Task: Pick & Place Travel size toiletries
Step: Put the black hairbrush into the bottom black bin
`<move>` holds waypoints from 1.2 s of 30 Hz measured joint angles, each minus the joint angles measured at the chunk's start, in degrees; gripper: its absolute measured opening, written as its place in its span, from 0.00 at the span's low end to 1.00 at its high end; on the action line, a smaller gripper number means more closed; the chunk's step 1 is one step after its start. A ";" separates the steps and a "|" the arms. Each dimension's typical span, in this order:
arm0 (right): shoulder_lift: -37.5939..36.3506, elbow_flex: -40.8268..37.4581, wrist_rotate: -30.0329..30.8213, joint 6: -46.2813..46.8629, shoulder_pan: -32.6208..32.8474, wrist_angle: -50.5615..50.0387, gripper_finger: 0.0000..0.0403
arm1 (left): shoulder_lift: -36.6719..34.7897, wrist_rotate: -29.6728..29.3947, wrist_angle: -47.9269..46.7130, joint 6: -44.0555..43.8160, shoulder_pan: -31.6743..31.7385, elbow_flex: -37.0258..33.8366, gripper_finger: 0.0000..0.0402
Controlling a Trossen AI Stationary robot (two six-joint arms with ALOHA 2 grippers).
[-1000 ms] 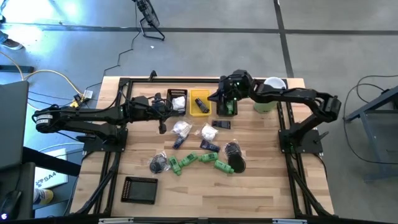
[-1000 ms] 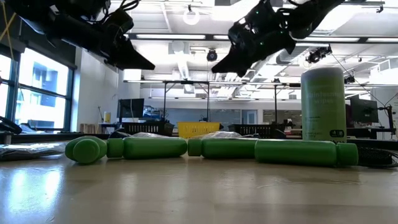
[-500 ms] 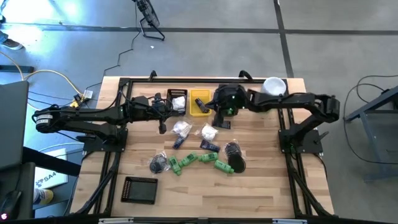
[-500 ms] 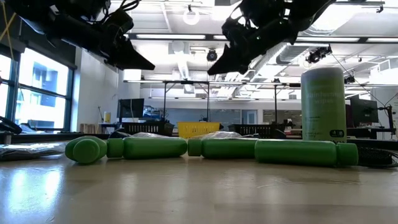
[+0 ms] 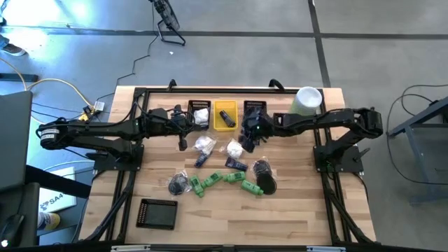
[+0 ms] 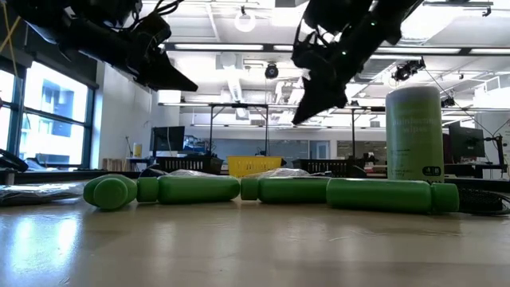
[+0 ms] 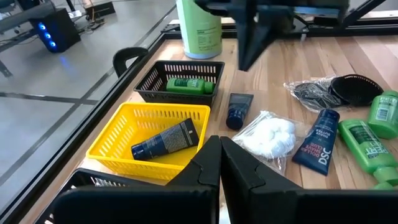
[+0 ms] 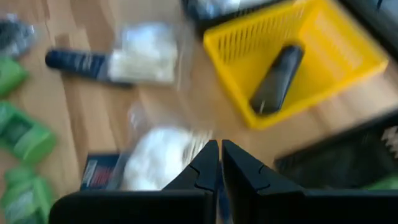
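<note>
The travel size toiletries lie mid-table: white packets (image 5: 205, 145) (image 5: 234, 148), dark tubes (image 5: 234, 163), green bottles (image 5: 231, 178) and black round pieces (image 5: 262, 168). At the far edge, a yellow bin (image 5: 225, 116) holds a dark tube (image 7: 165, 140). One black bin (image 5: 255, 112) holds a green bottle (image 7: 189, 85) and another (image 5: 199, 112) holds a white packet. My right gripper (image 5: 246, 140) is shut and empty, slanting down above a white packet (image 8: 158, 158). My left gripper (image 5: 183, 143) is shut and empty, in the air near the left black bin.
A big pale-green cylinder with a white lid (image 5: 306, 103) stands at the far right. An extra black bin (image 5: 157, 213) sits near the front left corner. In the low view, green bottles (image 6: 263, 191) lie in a row across the table.
My right gripper has swung from above the far-right black bin toward the table's near side. It has sunk a little and tipped to point more steeply down, and is now over the white packet beside the yellow bin. It stayed shut.
</note>
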 joint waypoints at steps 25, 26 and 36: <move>0.00 0.04 -13.55 33.72 14.05 -34.89 0.03 | -0.01 -0.04 0.05 0.13 0.00 0.00 0.00; 0.00 0.02 -13.54 34.66 14.43 -36.26 0.04 | -0.01 -0.04 0.07 0.13 0.00 0.00 0.00; 0.00 0.04 -10.52 45.24 19.93 -40.22 0.28 | 0.00 -0.13 0.06 0.13 0.00 0.00 0.00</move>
